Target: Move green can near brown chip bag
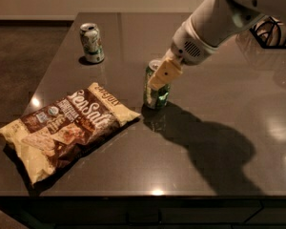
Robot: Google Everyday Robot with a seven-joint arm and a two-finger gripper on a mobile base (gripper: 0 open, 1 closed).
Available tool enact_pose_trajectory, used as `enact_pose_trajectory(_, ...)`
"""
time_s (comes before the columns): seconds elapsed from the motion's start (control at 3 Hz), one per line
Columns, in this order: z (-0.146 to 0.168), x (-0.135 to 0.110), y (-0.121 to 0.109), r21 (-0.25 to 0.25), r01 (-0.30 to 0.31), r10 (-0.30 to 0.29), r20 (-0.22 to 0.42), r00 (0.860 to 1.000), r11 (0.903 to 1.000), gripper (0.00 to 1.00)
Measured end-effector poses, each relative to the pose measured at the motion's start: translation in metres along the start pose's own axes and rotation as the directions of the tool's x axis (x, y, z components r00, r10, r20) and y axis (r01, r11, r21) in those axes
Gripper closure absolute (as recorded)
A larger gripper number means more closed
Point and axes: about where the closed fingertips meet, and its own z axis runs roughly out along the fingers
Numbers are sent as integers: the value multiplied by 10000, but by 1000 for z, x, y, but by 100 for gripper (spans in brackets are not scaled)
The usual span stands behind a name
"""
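Your claw (163, 73) reaches in from the far right and is closed on the top of the green can (157, 95), with one tan finger across the can's near side. The can stands upright near the middle of the dark bench (219, 128). It is just right of the chip bag's (69, 125) right corner and not touching it. The bag lies flat at the near left. A white can (92, 43) stands at the far left.
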Motion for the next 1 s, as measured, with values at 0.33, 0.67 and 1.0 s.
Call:
enact_pose_trajectory(0.33, 16, -4, 14, -185, 440, -445, -312, 9985, 9989, 82)
enact_pose_trajectory(0.67, 27, -5, 22, -416, 656, -675, -445, 9967, 9970, 59)
enact_pose_trajectory(1.0, 29, -5, 25, -466, 802, -821, -414, 9958, 9957, 35)
